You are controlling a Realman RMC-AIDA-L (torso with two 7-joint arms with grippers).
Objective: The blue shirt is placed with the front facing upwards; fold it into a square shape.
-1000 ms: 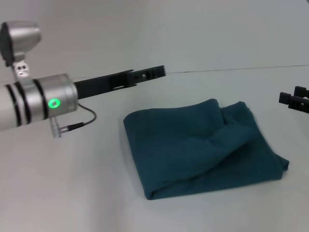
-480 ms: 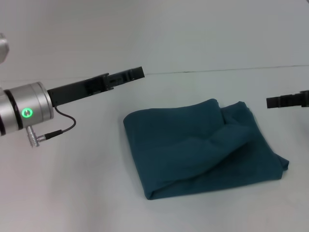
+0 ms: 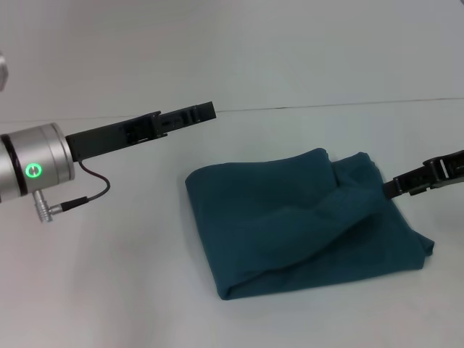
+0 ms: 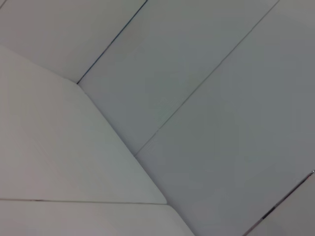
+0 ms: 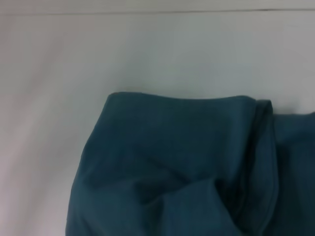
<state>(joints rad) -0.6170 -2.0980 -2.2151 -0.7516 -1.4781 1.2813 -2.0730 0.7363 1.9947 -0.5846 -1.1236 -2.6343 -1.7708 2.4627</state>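
Left side first: the left gripper point(image 3: 206, 111), long black fingers on a silver wrist with a green light, hangs above the pale grey table point(image 3: 109, 275), up and off to the left of the cloth, well apart from it; whether its fingers stand spread or closed cannot be told. Centre: the dark teal-blue cotton shirt point(image 3: 297, 221) lies on the table already folded into a thick, rough four-sided bundle, slightly skewed, near corner pointing toward the robot. No print or label shows, only plain fabric. A soft diagonal ridge crosses the top layer, and the far right corner is bunched with a deep crease, seen close in the right wrist view point(image 5: 197, 167), where a doubled hem runs down the side. Right side: the right gripper point(image 3: 391, 187), black, reaches in from the right edge, its tip at the shirt's right margin just below the bunched corner; contact cannot be confirmed, and it is part open. Against half a second ago: the right gripper has dropped lower and come in toward the cloth; the left gripper has barely shifted; the shirt's shape is unchanged.
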